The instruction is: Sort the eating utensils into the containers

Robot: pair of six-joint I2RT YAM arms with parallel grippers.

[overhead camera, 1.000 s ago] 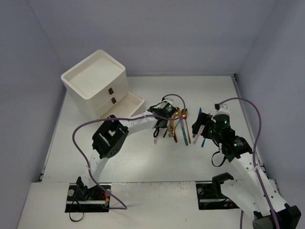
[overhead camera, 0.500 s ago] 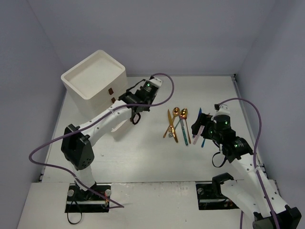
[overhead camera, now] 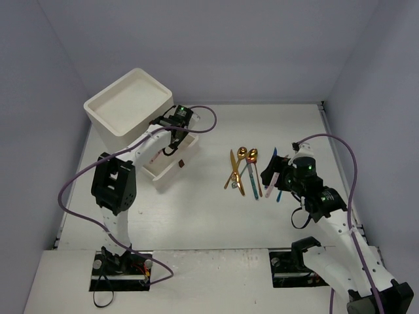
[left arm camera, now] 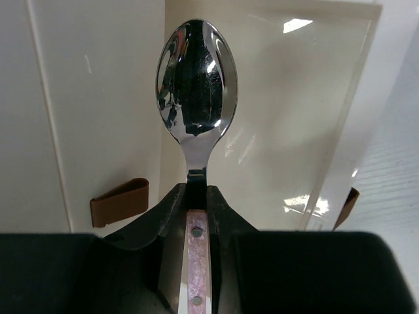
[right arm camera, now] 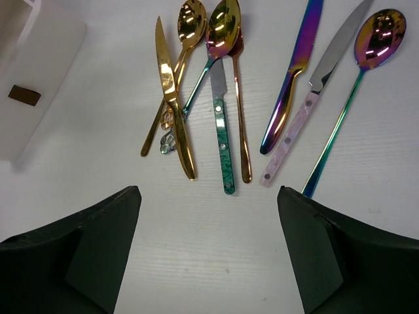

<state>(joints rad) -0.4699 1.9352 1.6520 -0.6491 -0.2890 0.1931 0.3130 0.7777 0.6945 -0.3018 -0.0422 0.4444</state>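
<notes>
I had the left gripper [left arm camera: 196,199] clamped on a spoon [left arm camera: 196,91], its two fingers pinching the pink riveted handle so that the silver bowl stuck out past the tips. From the top camera that gripper [overhead camera: 172,139] hung close against the front of the white cabinet [overhead camera: 127,108], over the lowest drawer [overhead camera: 165,171], which stood pulled out onto the table [overhead camera: 209,216]. The spoon itself was too small to pick out from up there. In the left wrist view the bowl sat in front of the pale inside of that open drawer, with one brown handle [left arm camera: 119,201] on the closed front to its left.

The right gripper [right arm camera: 208,219] was spread wide and held nothing; it hovered over bare table just short of the loose cutlery. From above it [overhead camera: 273,175] sat at the right side of that group.

The rest of the utensils lay flat on the table, well apart from the cabinet. On the left, a gold knife [right arm camera: 171,98], a gold spoon [right arm camera: 190,19], a green-handled knife [right arm camera: 222,140] and a copper spoon [right arm camera: 241,124] overlapped one another. To their right lay a rainbow knife [right arm camera: 294,78], a pink-handled knife [right arm camera: 308,104] just beside it, and a purple-bowled spoon [right arm camera: 381,29] at the far right.
</notes>
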